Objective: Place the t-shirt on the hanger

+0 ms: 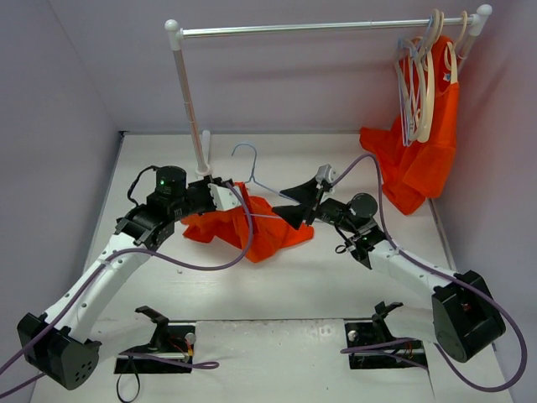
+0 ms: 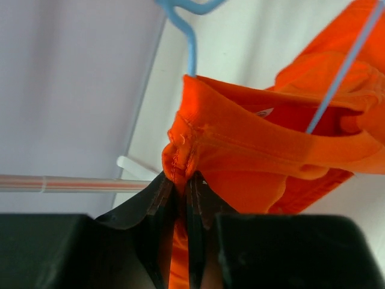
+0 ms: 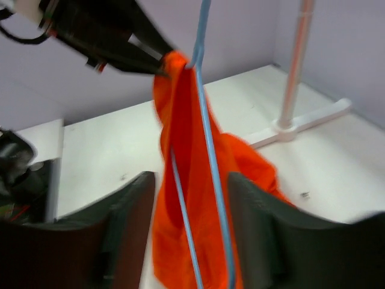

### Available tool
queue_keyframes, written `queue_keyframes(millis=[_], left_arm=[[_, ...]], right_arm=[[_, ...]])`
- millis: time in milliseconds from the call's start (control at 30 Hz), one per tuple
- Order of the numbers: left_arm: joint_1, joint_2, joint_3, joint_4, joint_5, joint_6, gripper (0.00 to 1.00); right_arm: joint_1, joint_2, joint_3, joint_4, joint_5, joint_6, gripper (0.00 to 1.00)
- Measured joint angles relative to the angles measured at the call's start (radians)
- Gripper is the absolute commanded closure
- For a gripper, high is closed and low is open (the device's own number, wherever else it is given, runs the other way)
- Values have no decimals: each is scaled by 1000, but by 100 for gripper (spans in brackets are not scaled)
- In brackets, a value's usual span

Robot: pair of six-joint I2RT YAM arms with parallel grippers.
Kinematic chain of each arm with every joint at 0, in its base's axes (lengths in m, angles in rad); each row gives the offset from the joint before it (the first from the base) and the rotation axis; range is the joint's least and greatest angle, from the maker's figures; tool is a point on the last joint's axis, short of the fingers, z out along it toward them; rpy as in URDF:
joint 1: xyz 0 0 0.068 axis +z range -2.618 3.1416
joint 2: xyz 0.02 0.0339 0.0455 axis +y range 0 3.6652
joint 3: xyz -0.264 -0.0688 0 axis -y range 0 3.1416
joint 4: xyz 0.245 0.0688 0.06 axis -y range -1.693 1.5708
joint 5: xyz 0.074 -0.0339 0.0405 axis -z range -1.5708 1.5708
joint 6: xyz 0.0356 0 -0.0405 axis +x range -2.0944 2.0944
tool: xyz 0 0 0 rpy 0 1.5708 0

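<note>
The orange t-shirt (image 1: pixel 260 231) is bunched in mid-table, lifted at its left end. My left gripper (image 1: pixel 228 195) is shut on a stitched hem of the t-shirt (image 2: pixel 240 150), the cloth pinched between the fingertips (image 2: pixel 161 194). The pale blue wire hanger (image 1: pixel 245 153) has its hook pointing toward the back, and its wires run down into the shirt. My right gripper (image 1: pixel 289 204) is open. Its fingers (image 3: pixel 129 229) stand wide apart on either side of the hanger wires (image 3: pixel 207 144) and the hanging shirt (image 3: pixel 174 180), touching neither.
A white clothes rack stands at the back, its pole (image 1: pixel 189 92) just behind my left gripper and its foot (image 3: pixel 301 120) on the table. At the right end of the rail (image 1: pixel 319 28) hang several cream hangers (image 1: pixel 424 84) and another orange garment (image 1: pixel 419 159).
</note>
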Motion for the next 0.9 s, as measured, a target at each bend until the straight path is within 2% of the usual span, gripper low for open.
queue_keyframes(millis=[100, 200, 500, 633, 767, 900], left_arm=[[-3, -4, -27, -6, 0, -3, 100], [-2, -13, -39, -3, -13, -3, 100], [-3, -54, -72, 24, -69, -23, 100], [-2, -54, -72, 31, -126, -36, 100], [-8, -51, -72, 41, -209, -63, 100], [-55, -23, -72, 55, -330, -90, 100]], right_arm=[[0, -37, 35, -71, 61, -60, 31], [0, -84, 57, -158, 144, -117, 22], [0, -195, 126, -380, 382, -247, 14], [0, -239, 126, -467, 495, -250, 16], [0, -292, 126, -517, 624, -187, 29], [5, -319, 105, -521, 732, -83, 37]])
